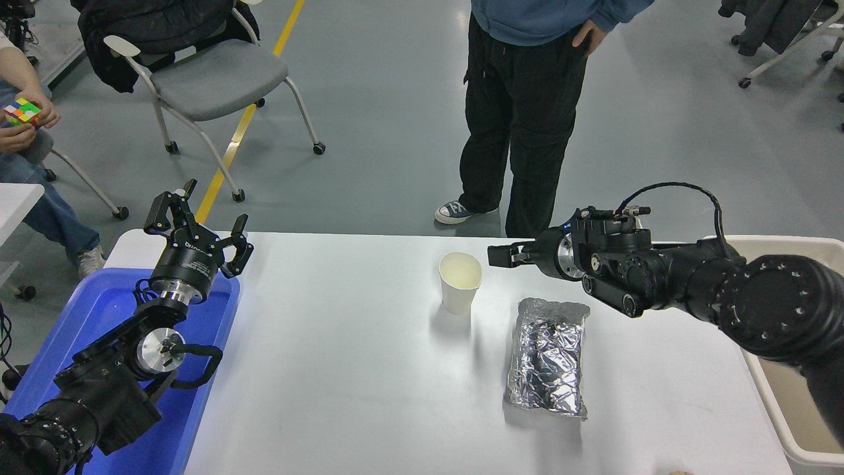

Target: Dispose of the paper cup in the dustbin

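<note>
I see the small white tapered paper cup [459,282] upright mid-way across the white table [343,369], untouched. My right gripper [500,256] hovers just right of the cup, fingers unclear, can't tell. Crinkled silver foil pouch [548,357] lies near, lower right of the cup. Beige rectangular plastic dustbin [794,409] far right. Left gripper [196,221] parked spread over the blue plastic bin [99,316]. Grey floor, grey chair [211,79], person [527,99] standing behind.

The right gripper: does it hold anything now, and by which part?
Nothing. The right gripper is beside the paper cup, apart from it, which stands free on the table.
</note>
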### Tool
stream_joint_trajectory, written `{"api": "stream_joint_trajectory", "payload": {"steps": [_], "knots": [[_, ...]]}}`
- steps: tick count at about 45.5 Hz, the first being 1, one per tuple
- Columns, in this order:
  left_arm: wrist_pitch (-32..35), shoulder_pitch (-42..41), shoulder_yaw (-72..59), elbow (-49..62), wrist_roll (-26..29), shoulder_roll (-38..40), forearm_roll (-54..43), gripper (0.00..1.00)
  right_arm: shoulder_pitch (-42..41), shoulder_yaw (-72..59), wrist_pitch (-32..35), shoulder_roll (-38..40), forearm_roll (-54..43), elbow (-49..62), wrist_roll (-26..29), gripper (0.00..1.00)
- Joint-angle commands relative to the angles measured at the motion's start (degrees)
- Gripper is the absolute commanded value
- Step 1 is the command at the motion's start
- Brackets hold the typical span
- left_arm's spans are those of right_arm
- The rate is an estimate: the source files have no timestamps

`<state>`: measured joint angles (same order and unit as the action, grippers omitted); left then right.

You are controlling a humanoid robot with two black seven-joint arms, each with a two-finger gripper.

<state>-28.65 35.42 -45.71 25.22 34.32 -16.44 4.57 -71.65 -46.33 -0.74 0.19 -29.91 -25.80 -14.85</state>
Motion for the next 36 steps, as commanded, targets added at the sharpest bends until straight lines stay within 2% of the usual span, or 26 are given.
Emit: {"api": "stream_joint_trajectory", "payload": {"steps": [1, 19, 36], "knots": [[0.0, 0.0, -0.08, 0.0, -0.04, 0.0, 0.0, 1.0, 1.25, 7.39, 0.66, -0.19, 1.43, -1.71, -0.35, 1.0], [0.0, 0.0, 0.01, 0.0, -0.04, 0.0, 0.0, 1.0, 6.52, 8.71, 0.13, -0.19, -5.16, -3.82, -0.18, 1.0], [0.0, 0.0, 0.01, 0.0, 0.05, 0.0, 0.0, 1.0, 5.03, 10.03, 0.3, -0.19, -5.08, -3.82, 0.0, 1.0]]}}
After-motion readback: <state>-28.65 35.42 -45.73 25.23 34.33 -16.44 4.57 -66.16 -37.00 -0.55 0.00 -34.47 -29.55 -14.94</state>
